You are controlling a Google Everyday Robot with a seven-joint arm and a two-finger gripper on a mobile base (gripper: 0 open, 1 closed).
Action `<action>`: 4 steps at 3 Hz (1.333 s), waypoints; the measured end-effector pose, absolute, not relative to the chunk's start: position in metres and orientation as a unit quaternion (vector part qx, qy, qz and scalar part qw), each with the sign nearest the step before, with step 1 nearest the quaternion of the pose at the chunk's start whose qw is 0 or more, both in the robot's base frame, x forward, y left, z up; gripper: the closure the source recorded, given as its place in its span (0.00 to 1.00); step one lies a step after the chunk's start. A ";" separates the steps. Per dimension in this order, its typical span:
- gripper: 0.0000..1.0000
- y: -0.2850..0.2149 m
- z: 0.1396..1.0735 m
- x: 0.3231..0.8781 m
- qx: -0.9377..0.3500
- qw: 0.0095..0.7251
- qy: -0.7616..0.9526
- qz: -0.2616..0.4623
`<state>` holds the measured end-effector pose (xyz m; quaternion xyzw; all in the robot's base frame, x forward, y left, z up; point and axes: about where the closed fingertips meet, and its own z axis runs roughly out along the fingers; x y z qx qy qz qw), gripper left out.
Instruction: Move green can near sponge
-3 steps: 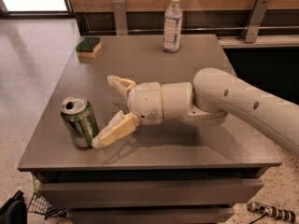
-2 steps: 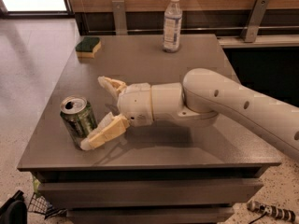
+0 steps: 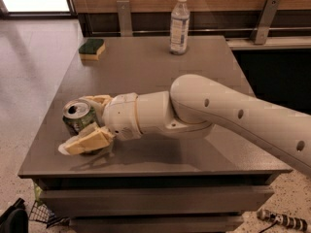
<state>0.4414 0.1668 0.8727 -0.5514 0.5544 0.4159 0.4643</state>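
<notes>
Front-left on the grey table (image 3: 146, 72), the small green-and-white metal drink can (image 3: 76, 111) stands upright between the cream fingers of the white arm's two-finger gripper (image 3: 77, 125). The fingers are spread open on either side of the can, evidently set for a side grasp not yet closed. The green-topped yellow sponge (image 3: 92, 48) lies well apart at the far-left corner, and a clear plastic bottle (image 3: 179, 23) stands at the far edge. Since the earlier frames, the gripper has advanced leftward to bracket the can.
</notes>
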 end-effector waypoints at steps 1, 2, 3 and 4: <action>0.49 0.168 0.874 0.440 -0.553 0.464 0.553 0.416; 0.79 0.170 0.875 0.438 -0.555 0.464 0.551 0.416; 1.00 0.172 0.875 0.437 -0.556 0.463 0.550 0.416; 1.00 0.172 0.876 0.437 -0.557 0.463 0.550 0.416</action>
